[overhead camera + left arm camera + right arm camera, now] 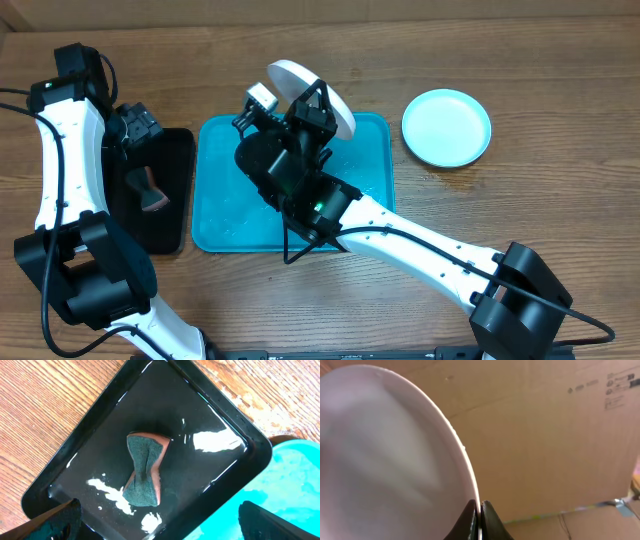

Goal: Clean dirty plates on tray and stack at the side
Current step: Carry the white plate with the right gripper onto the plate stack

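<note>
My right gripper (322, 100) is shut on the rim of the white plate (300, 80) and holds it tilted up on edge above the far side of the turquoise tray (225, 200). In the right wrist view the white plate (385, 455) fills the left, with the jaws (480, 510) pinching its edge. The pale cyan plate (446, 127) lies flat on the table right of the tray. My left gripper (160, 522) is open and empty above the black tray (100, 425), near a sponge (144, 470). The yellow-green plate is out of view.
The black tray (180, 190) stands left of the turquoise tray and holds the dark green and pink sponge (152, 192), and its wet surface shows white glints of light. The turquoise tray's corner (295, 475) shows wet. A cardboard wall (560, 435) stands behind the table.
</note>
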`<state>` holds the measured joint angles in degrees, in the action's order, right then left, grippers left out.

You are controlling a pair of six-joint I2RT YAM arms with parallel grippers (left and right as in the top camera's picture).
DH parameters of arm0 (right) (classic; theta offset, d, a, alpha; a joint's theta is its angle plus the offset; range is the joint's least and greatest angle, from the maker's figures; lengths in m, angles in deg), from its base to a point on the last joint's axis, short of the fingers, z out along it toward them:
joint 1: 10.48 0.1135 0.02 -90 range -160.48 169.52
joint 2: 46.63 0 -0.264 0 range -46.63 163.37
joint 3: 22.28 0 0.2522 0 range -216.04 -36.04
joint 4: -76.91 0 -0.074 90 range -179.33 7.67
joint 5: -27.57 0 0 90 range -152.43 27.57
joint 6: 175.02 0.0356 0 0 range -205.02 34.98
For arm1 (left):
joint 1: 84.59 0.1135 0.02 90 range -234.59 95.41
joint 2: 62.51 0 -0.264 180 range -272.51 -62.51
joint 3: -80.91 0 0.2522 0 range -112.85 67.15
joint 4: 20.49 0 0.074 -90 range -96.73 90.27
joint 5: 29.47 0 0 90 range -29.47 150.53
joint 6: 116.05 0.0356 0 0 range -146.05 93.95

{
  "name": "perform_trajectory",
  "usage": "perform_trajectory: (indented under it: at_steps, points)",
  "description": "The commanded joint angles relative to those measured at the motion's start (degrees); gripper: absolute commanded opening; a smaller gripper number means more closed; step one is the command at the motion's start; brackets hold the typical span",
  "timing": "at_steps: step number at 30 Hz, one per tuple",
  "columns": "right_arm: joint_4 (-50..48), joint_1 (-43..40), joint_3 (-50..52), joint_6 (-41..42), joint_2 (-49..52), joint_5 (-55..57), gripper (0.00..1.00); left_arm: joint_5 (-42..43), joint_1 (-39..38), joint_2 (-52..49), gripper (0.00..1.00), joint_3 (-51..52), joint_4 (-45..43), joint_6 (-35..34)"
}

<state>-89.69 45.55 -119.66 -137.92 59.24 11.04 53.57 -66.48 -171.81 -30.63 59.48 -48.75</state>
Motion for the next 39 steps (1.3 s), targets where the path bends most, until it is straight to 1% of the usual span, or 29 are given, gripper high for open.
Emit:
perform_trajectory:
  at_steps: [1, 2, 3, 4, 6, 7, 8, 11, 13, 18, 20, 22, 25, 28, 31, 35, 36, 38, 39]
  points:
    - [1.9, -0.8, -1.5, 13.3, -1.3, 1.2, 0.04, 0.6, -0.1, 0.4, 1.00, -0.8, 0.0, 0.4]
    - [4.7, -1.3, -1.4, 20.8, -1.3, -0.1, 0.04, 0.6, -0.1, 0.4, 1.00, -0.8, 0.0, 0.4]
    - [10.7, -2.4, -1.4, 31.0, -1.3, -4.5, 0.04, 0.6, -0.1, 0.4, 0.99, -0.8, 0.0, 0.4]
    - [16.7, -3.7, -1.4, 37.0, -1.3, -12.1, 0.04, 0.6, -0.1, 0.4, 1.00, -0.8, 0.0, 0.4]
    - [26.4, -7.6, -1.4, 40.7, -1.0, -33.2, 0.05, 0.6, -0.1, 0.4, 1.00, -0.8, 0.0, 0.4]
    - [29.2, -9.6, -1.4, 42.1, -1.0, -40.3, 0.04, 0.6, -0.1, 0.4, 1.00, -0.8, 0.0, 0.4]
    - [31.2, -11.7, -1.4, 45.0, -1.0, -44.8, 0.04, 0.6, -0.1, 0.4, 1.00, -0.8, 0.0, 0.4]
    - [35.6, -18.9, -1.6, 58.9, -1.5, -49.1, 0.04, 0.7, -0.1, 0.4, 1.00, -0.8, 0.0, 0.4]
    - [37.4, -24.5, -1.6, 63.5, -2.2, -54.6, 0.04, 0.7, -0.1, 0.4, 1.00, -0.8, 0.0, 0.4]
    - [40.1, -41.0, -1.6, 63.6, -2.3, -76.5, 0.04, 0.7, -0.1, 0.4, 1.00, -0.8, 0.0, 0.4]
    - [40.8, -47.0, -1.5, 63.6, -2.1, -80.9, 0.04, 0.9, -0.1, 0.4, 1.00, -0.8, 0.0, 0.4]
    - [41.2, -52.9, -0.8, 63.7, -2.1, -82.2, 0.04, 1.4, -0.1, 0.4, 1.00, -0.8, 0.0, 0.4]
    - [40.7, -58.6, 1.1, 63.6, -2.1, -82.1, 0.04, 2.6, -0.1, 0.4, 1.00, -0.8, -0.1, 0.4]
    - [37.9, -63.0, 4.4, 63.6, -2.0, -82.1, 0.04, 2.6, -0.1, 0.4, 1.00, -0.8, -0.3, 0.3]
    - [33.4, -65.9, 8.2, 63.7, -1.9, -82.2, 0.04, 2.6, -0.1, 0.4, 1.00, -0.8, -0.2, -0.7]
    - [28.5, -66.8, 12.3, 63.9, -1.9, -82.1, 0.04, 3.9, -0.1, 0.4, 1.00, -0.8, -0.2, -0.7]
    - [27.9, -66.7, 12.8, 63.9, -1.8, -82.2, 0.09, 4.1, -0.1, 0.4, 1.00, -0.8, -0.2, -0.7]
    - [27.0, -66.0, 13.7, 63.9, -1.8, -82.2, 0.38, 4.3, -0.1, 0.4, 1.00, -0.8, -0.2, -0.7]
    - [26.8, -65.7, 14.0, 63.9, -1.8, -82.2, 0.55, 4.3, -0.1, 0.4, 1.00, -0.8, -0.2, -0.7]
